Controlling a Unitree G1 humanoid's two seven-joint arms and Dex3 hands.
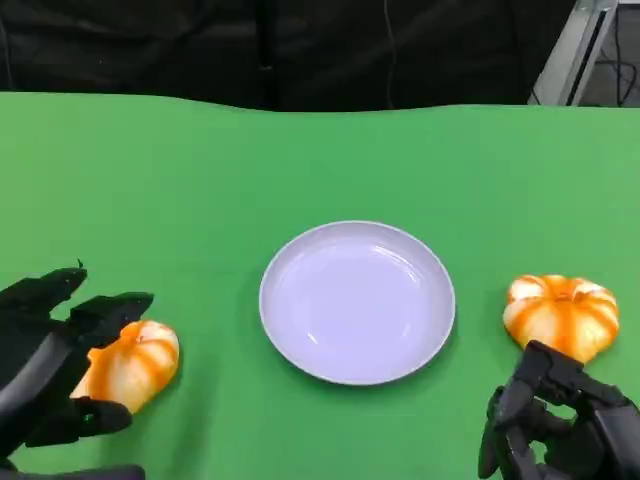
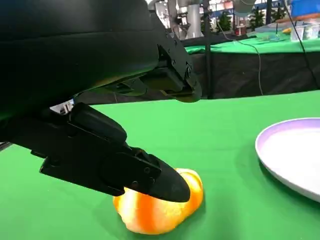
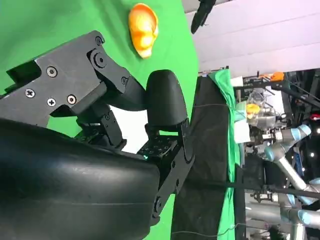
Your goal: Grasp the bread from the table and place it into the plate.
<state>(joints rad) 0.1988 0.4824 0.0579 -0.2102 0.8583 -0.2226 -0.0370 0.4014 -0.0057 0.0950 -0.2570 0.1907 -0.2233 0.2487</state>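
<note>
On the green worktop [image 1: 200,170] the left robot hand [image 1: 55,355] has its fingers spread above a bread [image 1: 135,362] at the near left, not yet touching it. The white plate [image 1: 357,300] sits in the middle. A second bread [image 1: 562,315] lies to its right, just beyond the right robot hand [image 1: 560,425], whose fingers are curled in on nothing.
</note>
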